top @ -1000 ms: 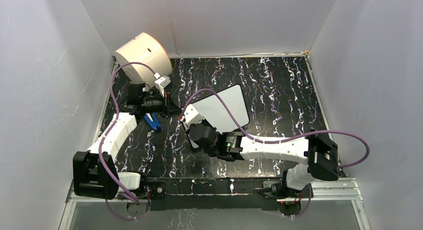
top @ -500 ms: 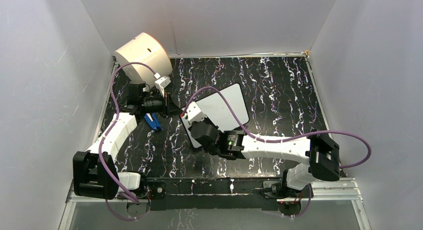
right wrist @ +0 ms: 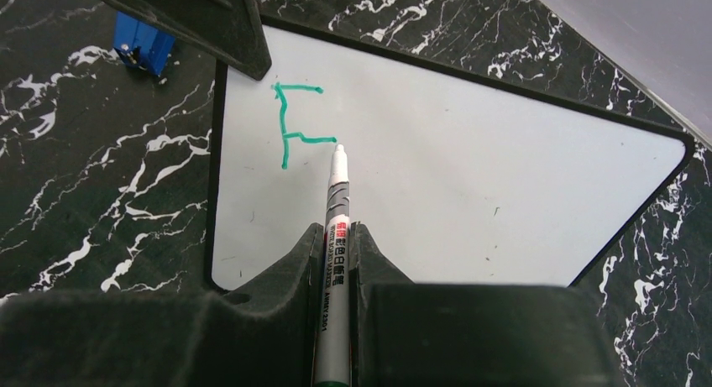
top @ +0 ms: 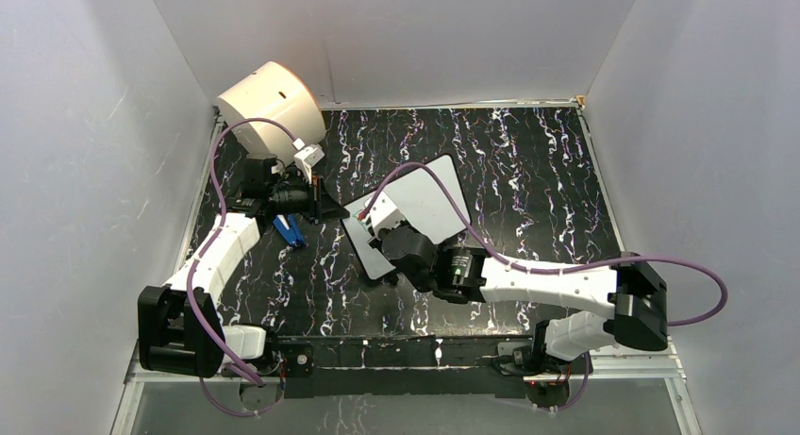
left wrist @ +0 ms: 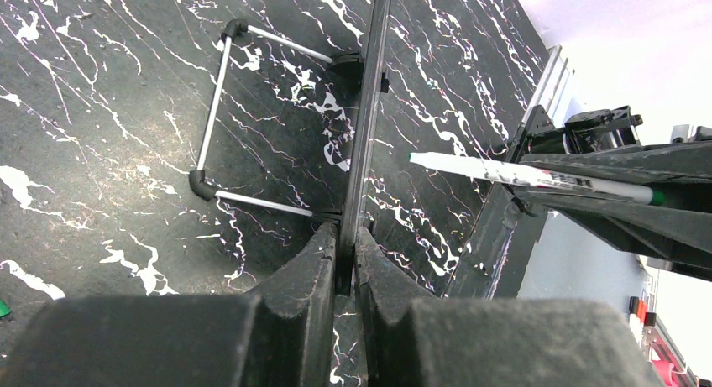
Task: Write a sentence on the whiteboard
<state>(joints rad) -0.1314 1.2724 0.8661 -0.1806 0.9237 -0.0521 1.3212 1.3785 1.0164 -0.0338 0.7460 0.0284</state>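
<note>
Within tightly pinched right tool (right wrist: 337,232), marker (right wrist: 337,181)

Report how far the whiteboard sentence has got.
Done: one green F in a corner of the whiteboard. In hand: the right gripper holds the marker, tip at the F's middle bar; the left gripper clamps the board's edge. Left: nearly the whole sentence; the rest is blank.

plain white walls (top: 396,29) enclose a black tabletop (top: 528,171) veined with white marbling.
</note>
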